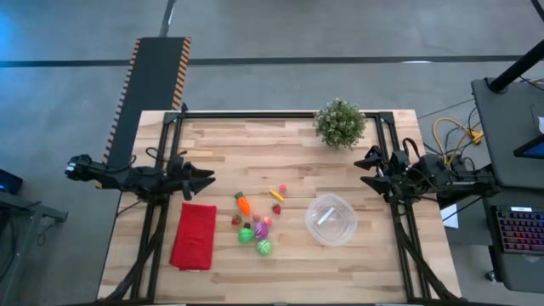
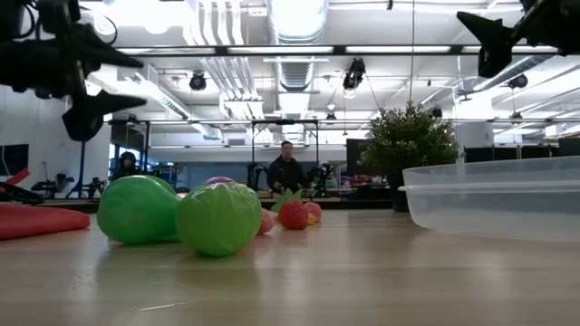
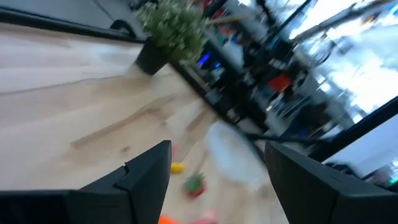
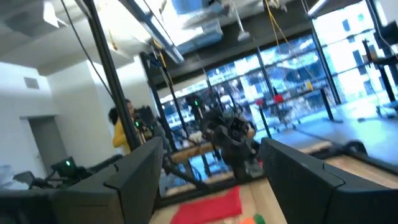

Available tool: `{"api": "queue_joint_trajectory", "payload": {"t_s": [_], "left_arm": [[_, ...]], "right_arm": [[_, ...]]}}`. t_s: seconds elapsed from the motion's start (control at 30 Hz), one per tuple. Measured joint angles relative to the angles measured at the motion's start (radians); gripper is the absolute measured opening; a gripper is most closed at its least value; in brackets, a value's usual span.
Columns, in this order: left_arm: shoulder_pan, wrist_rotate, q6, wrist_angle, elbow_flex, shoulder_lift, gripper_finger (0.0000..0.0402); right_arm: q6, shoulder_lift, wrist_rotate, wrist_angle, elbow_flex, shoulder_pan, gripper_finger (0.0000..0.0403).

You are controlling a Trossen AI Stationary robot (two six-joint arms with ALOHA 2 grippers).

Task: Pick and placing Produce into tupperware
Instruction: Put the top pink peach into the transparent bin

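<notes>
From above, the left hand [image 1: 206, 178] hangs over the surface's [image 1: 255, 144] left edge and the right hand [image 1: 364, 167] over its right edge, both with fingers spread and nothing held, leaving the whole middle of the boards open between them. The produce [image 1: 255, 223] lies in a loose cluster near the front centre: one orange carrot [image 1: 243, 203], two green pieces, one pink-purple piece, one yellow piece and a few small red ones. One tupperware [image 1: 331, 219] sits just right of the cluster, apart from it and well inside the front edge. One red cloth [image 1: 195, 235] lies near the front left corner; one potted plant [image 1: 340, 123] stands at the back edge. At table height, two green pieces [image 2: 217, 218] sit side by side in front, a strawberry-like red piece [image 2: 292, 214] behind them, bare wood running to the tupperware's wall [image 2: 494, 206]; two people show far behind. The left wrist view shows its parted fingers [image 3: 146, 168] above open wood. The right wrist view shows parted fingers [image 4: 134, 168], the cloth and a person in yellow [image 4: 119, 132].
</notes>
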Motion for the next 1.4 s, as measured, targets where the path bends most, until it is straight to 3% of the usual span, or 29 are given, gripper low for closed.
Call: {"api": "queue_joint_trajectory", "payload": {"t_s": [0.3, 0.53, 0.7, 0.8, 0.93, 1.1, 1.17, 1.27, 1.4], "left_arm": [[0.0, 0.0, -0.002, 0.196, 0.001, 0.002, 0.0244], [0.0, -0.007, -0.046, 0.277, 0.002, 0.003, 0.0244], [0.0, -0.036, -0.046, 0.378, 0.001, 0.008, 0.0244], [0.0, -0.036, -0.045, 0.413, 0.004, 0.01, 0.0244], [0.0, -0.037, -0.047, 0.449, 0.003, 0.014, 0.0244], [0.001, -0.062, -0.036, 0.578, 0.003, 0.043, 0.0244], [0.001, -0.066, -0.004, 0.605, 0.004, 0.055, 0.0244], [0.001, -0.08, 0.008, 0.613, 0.003, 0.071, 0.0244], [0.001, -0.084, 0.011, 0.61, 0.002, 0.097, 0.0244]], "right_arm": [[0.001, 0.0, 0.022, 0.171, 0.0, 0.0, 0.0263], [0.009, 0.0, 0.27, 0.244, 0.0, 0.0, 0.0263], [0.109, 0.0, 0.415, 0.254, 0.0, 0.0, 0.0263], [0.06, 0.0, 0.498, 0.251, 0.0, 0.0, 0.0263], [0.117, 0.026, 0.483, 0.27, -0.001, 0.001, 0.0263], [0.104, 0.107, 0.344, 0.428, 0.043, 0.001, 0.0263], [0.1, 0.17, 0.338, 0.452, 0.092, 0.0, 0.0263], [0.123, 0.298, 0.341, 0.303, 0.211, 0.0, 0.0263], [0.285, 0.516, 0.467, -0.21, 0.42, -0.001, 0.0263]]}}
